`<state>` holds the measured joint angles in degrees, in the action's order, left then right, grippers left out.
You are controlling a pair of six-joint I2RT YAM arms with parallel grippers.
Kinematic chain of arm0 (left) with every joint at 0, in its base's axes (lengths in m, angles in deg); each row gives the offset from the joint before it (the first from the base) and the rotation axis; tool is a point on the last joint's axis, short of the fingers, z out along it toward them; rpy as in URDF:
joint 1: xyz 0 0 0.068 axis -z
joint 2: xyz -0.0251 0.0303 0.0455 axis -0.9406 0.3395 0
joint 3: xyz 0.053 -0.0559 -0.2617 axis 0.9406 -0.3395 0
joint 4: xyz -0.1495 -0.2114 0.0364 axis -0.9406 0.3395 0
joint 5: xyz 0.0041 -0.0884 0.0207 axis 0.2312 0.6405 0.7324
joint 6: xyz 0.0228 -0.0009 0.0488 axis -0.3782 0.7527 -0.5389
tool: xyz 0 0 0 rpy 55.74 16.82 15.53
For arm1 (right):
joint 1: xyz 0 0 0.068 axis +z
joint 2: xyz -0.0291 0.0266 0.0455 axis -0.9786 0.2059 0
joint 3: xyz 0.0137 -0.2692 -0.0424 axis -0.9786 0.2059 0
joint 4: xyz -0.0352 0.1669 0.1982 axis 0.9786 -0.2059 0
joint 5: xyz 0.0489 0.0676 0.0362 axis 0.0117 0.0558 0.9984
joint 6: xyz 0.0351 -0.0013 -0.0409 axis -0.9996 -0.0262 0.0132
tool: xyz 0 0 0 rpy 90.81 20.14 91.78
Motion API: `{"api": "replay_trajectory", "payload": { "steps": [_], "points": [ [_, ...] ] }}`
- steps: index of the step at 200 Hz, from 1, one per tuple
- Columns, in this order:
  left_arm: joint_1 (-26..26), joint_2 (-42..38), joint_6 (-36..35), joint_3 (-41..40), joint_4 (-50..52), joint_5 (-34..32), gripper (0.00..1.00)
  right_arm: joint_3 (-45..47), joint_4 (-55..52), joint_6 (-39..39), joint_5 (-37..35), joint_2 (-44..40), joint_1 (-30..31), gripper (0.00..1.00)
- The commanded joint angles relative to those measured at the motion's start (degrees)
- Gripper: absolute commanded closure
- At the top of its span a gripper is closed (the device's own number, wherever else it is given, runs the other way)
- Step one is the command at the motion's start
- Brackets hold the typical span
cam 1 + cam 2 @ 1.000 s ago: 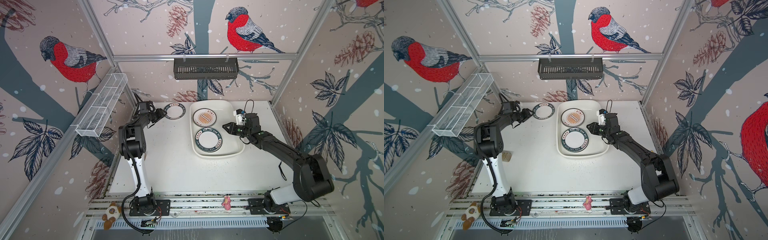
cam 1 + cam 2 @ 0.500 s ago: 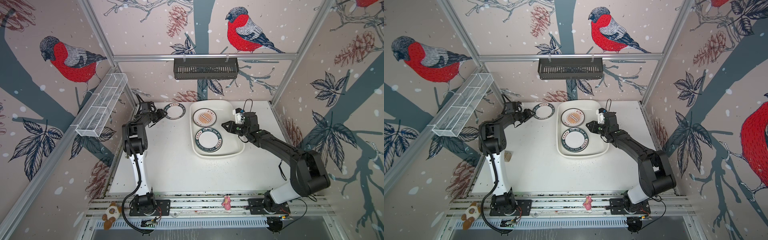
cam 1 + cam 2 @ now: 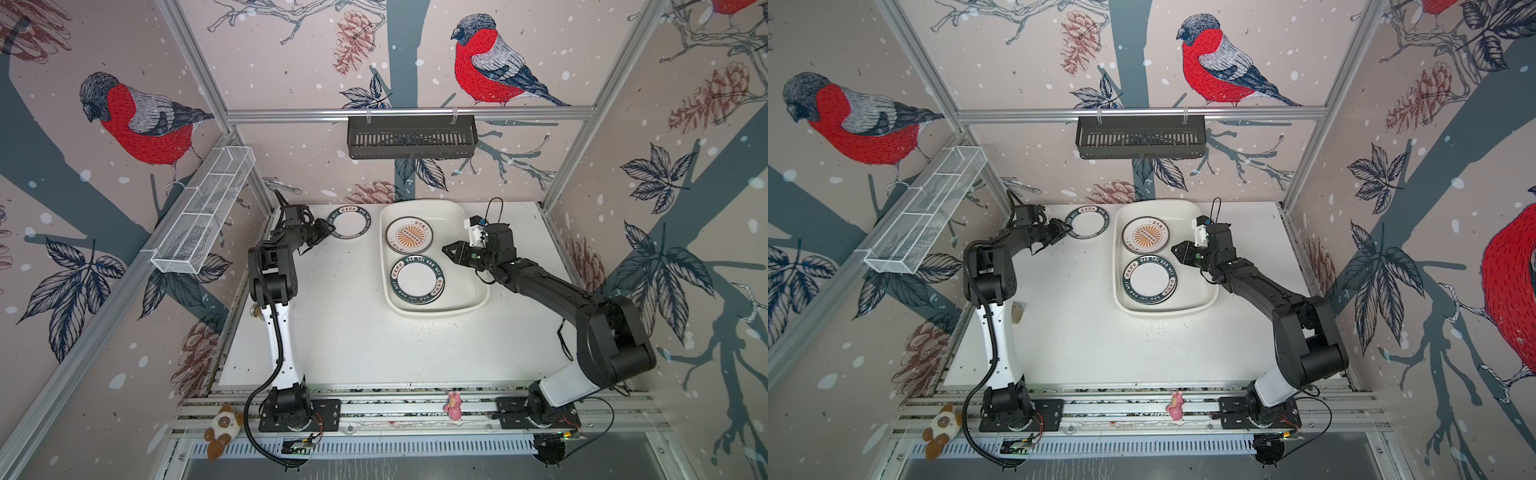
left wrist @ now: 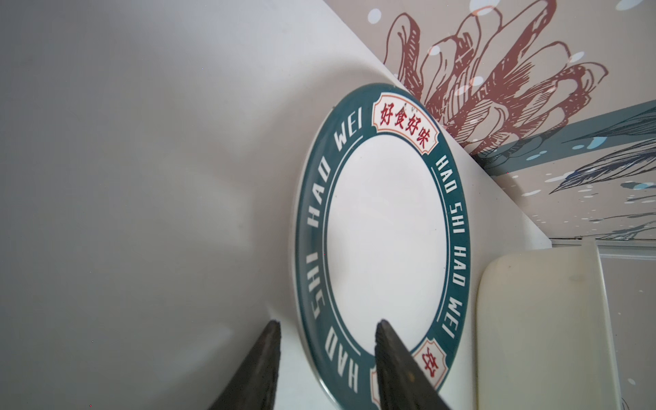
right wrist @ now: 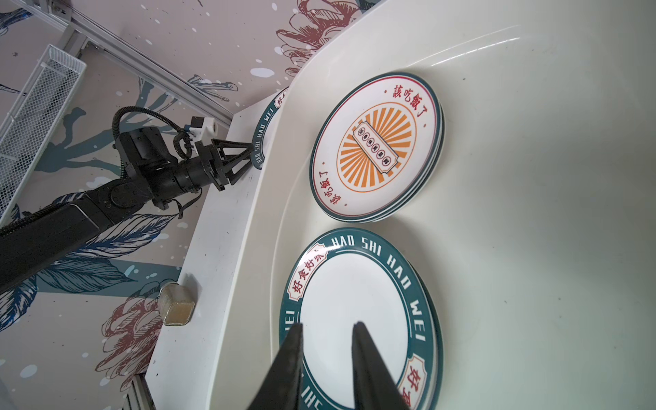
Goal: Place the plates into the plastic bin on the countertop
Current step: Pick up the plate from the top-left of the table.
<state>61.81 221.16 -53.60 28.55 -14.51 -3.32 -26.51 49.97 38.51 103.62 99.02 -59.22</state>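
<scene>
A green-rimmed plate (image 3: 349,222) (image 3: 1087,222) (image 4: 383,241) lies flat on the white countertop (image 3: 353,332) at the back, just left of the plastic bin (image 3: 436,313) (image 3: 1167,312). My left gripper (image 3: 330,227) (image 4: 328,323) is open and straddles that plate's near rim, one finger over the plate and one outside it. In the bin, a cream sunburst plate (image 3: 409,235) (image 5: 376,149) tops one stack and a green-rimmed plate (image 3: 417,279) (image 5: 355,301) tops another. My right gripper (image 3: 445,249) (image 5: 327,324) hovers over the bin's right side, slightly open and holding nothing.
A black slatted shelf (image 3: 411,137) hangs on the back wall. A white wire basket (image 3: 203,216) hangs on the left wall. A small tan block (image 3: 1017,312) (image 5: 176,305) sits at the countertop's left edge. Small toys (image 3: 453,405) rest on the front rail.
The left gripper's jaws have narrowed around the plate's rim. The right gripper has drifted slightly left over the bin.
</scene>
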Motion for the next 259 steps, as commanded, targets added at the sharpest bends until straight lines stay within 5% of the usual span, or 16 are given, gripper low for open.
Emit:
{"api": "replay_trajectory", "payload": {
  "steps": [1,259],
  "points": [
    [0.0,1.0,0.7,1.1,0.0,0.2,0.55,-0.4,2.1,-0.8,0.3,0.4,-0.1,0.74],
    [0.3,2.0,5.7,0.4,-1.0,1.4,0.9,-0.1,3.7,-1.8,1.6,2.2,-0.4,0.74]
  ]
}}
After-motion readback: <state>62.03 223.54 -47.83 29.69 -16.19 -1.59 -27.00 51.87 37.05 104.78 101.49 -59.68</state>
